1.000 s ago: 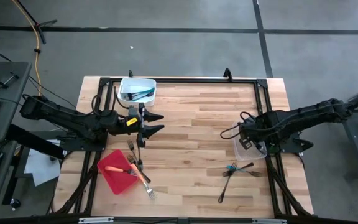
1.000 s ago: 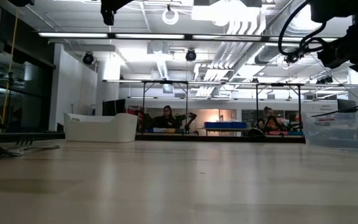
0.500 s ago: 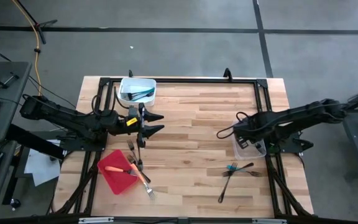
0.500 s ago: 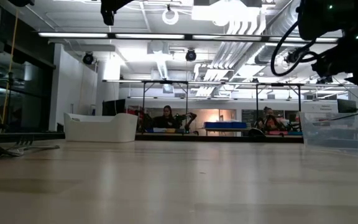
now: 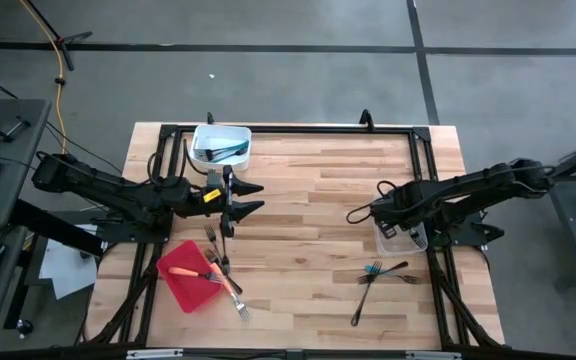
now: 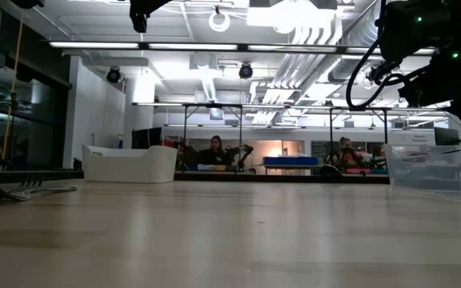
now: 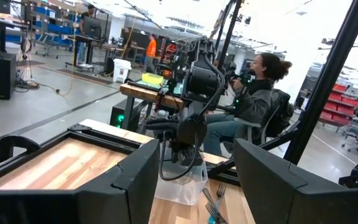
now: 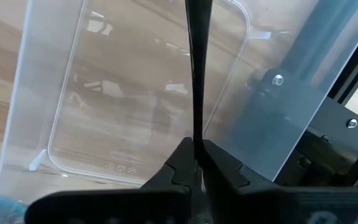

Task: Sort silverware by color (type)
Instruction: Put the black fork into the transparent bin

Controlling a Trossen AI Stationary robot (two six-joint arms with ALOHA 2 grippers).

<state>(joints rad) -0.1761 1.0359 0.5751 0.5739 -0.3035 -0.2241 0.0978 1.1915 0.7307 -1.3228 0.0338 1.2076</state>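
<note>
A dark slim utensil (image 8: 197, 68) stands pinched between the fingertips (image 8: 185, 163) of the right gripper (image 5: 396, 226), its shaft running straight out over the clear plastic tub (image 5: 400, 240) at the table's right edge. In the right wrist view the tub's clear floor (image 8: 123, 106) shows only wood grain beneath it — the utensil's far end runs out of the picture. The right arm reaches in from the right side, bent low over the tub, beside the black frame rail (image 5: 438, 262).

The other silverware lies in three groups. Just in front of the tub are a teal-blue fork (image 5: 371, 270) and dark forks (image 5: 396, 270), with one long dark piece (image 5: 362, 301) slanting toward the near edge. On the left, an orange utensil (image 5: 186, 270) rests on the red tray (image 5: 173, 283); more forks (image 5: 220, 262) cross the tray's corner and an orange-handled one (image 5: 232, 290) ends beside it. The white tub (image 5: 220, 145) near the far edge holds dark and teal pieces.

The left gripper (image 5: 251, 197) hangs between the white tub and the red tray — fingers spread wide, grasping nothing. In the left wrist view a seated person (image 7: 253, 99) shows beyond the table.
</note>
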